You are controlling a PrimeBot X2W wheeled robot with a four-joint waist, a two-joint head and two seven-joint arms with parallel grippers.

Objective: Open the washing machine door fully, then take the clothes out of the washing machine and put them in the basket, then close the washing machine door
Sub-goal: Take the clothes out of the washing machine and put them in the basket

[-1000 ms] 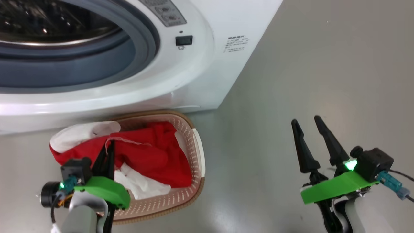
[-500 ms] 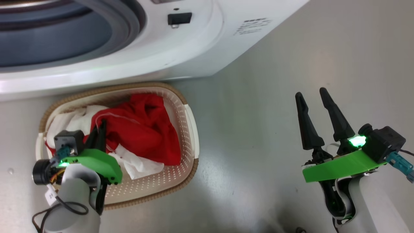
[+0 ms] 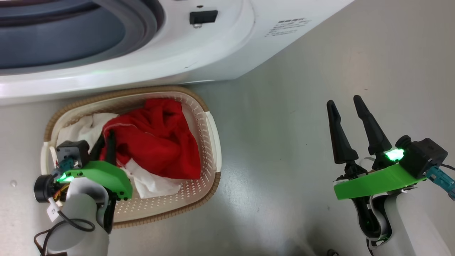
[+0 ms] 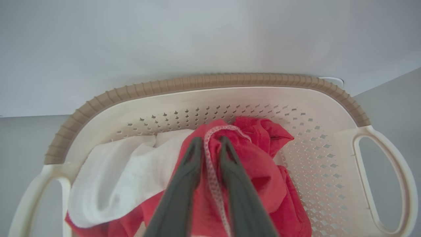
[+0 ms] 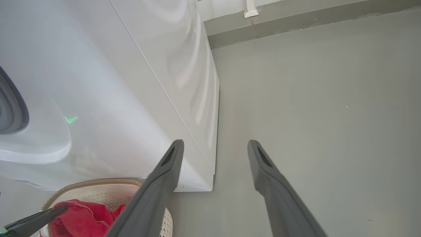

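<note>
Since half a second ago the head camera has tipped down, the clothes (image 3: 160,145) have sunk fully inside the basket (image 3: 212,138), and the left gripper (image 4: 210,141) has let its fingers part a little. A white-stitched hem lies in that narrow gap, so lifting away now could snag it and drag the garment back over the rim at 9 o'clock. The light basket might slide too. Red and white fabric fills the basket from 9 o'clock through 12 to about 4 o'clock, leaving bare perforated floor toward 5 o'clock. The washing machine (image 3: 220,53) stands close at its 12 o'clock; whether the drum holds more I cannot tell. At 4 o'clock in the head view, the right gripper (image 3: 343,100) hangs spread and empty.
</note>
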